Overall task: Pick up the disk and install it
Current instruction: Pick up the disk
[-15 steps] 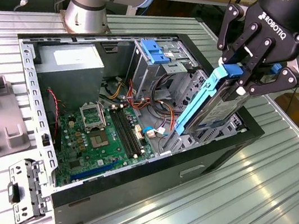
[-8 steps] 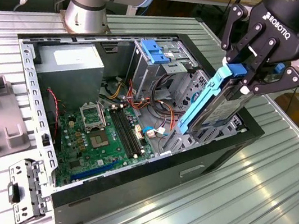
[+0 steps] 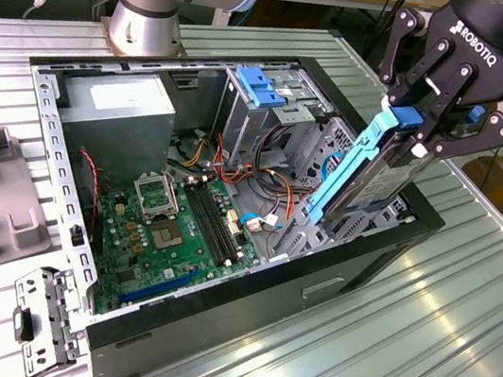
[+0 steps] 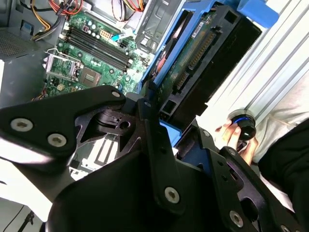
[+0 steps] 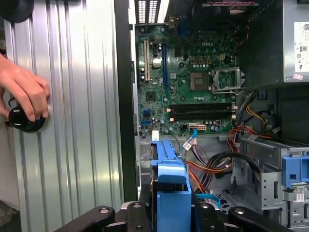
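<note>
End effector (image 3: 425,130) grips the disk (image 3: 379,182) — tilted over computer case (image 3: 312,286).

Noted: the disk (image 3: 374,181) is a flat silver-metal hard drive edged by a bright blue plastic carrier. The gripper (image 3: 425,130) clamps its upper end, and the body hangs below the fingers, steeply tilted and on edge (blue rail toward the exterior view's left). In the second wrist view the disk (image 4: 203,58) shows a dark face with a connector strip. In the first wrist view the disk (image 5: 170,193) shows a blue end just ahead of the fingers.
</note>
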Tool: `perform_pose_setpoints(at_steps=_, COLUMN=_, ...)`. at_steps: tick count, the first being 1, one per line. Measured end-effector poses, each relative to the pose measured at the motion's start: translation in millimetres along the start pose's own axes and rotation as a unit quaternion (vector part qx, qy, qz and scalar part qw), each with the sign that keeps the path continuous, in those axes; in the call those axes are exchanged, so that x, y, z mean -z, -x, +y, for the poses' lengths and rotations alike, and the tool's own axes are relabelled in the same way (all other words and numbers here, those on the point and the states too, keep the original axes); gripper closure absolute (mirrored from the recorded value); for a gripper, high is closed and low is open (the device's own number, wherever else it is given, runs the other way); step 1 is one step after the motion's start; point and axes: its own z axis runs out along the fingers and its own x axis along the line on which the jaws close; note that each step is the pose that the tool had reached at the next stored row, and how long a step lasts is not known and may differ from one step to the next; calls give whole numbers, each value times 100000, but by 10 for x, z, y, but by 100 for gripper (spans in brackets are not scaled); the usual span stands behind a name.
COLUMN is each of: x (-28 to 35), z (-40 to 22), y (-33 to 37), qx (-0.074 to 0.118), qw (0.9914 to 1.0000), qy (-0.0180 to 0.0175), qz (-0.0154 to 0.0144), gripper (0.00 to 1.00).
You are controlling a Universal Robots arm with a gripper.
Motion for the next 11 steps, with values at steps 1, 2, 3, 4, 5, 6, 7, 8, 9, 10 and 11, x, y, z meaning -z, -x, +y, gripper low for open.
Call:
perform_pose_setpoints(at_steps=1, x=-1, z=-10, y=1, qx=0, qw=100000, qy=-1, qz=-1, gripper=63)
perform_pose_setpoints(at_steps=2, x=-1, z=-25, y=1, qx=-2, qw=100000, qy=0, qz=0, gripper=63)
perform_pose_setpoints(at_steps=3, x=-3, z=-43, y=2, qx=0, qw=100000, qy=1, qz=-1, gripper=63)
perform_pose_setpoints(at_steps=4, x=-3, z=-55, y=3, qx=4, qw=100000, qy=1, qz=-1, gripper=63)
perform_pose_setpoints(at_steps=5, x=-4, z=-64, y=3, qx=3, qw=100000, qy=2, qz=-2, gripper=63)
perform_pose_setpoints(at_steps=6, x=-4, z=-76, y=4, qx=-1, qw=100000, qy=1, qz=1, gripper=63)
perform_pose_setpoints(at_steps=7, x=-5, z=-87, y=5, qx=-1, qw=100000, qy=2, qz=-3, gripper=63)
perform_pose_setpoints(at_steps=8, x=-6, z=-97, y=5, qx=-2, qw=100000, qy=1, qz=-2, gripper=63)
perform_pose_setpoints(at_steps=9, x=-7, z=-110, y=6, qx=-1, qw=100000, qy=1, qz=-3, gripper=63)
perform_pose_setpoints(at_steps=10, x=-8, z=-120, y=6, qx=1, qw=100000, qy=3, qz=-1, gripper=63)
perform_pose_setpoints(at_steps=11, x=-8, z=-127, y=7, qx=-2, qw=100000, qy=2, qz=-3, gripper=63)
